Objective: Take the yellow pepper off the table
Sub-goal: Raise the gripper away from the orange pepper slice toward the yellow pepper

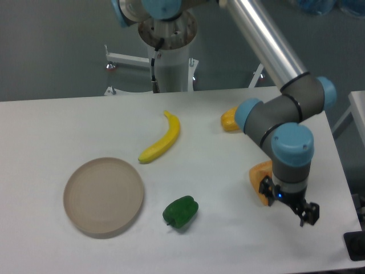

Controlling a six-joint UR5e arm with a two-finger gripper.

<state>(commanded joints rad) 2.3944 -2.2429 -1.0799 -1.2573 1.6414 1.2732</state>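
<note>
From my screen the claw (300, 210) hangs low near the front right of the worktop (68, 123), spread wide open, so I would lift it over the orange piece (259, 178) and reach to the yellow pepper (228, 119), half hidden behind the arm's elbow.

Two peppers, yellow pepper (229, 120) and green pepper (180, 212), one banana (161, 139), one plate (103, 196), one orange wedge (258, 180).
</note>
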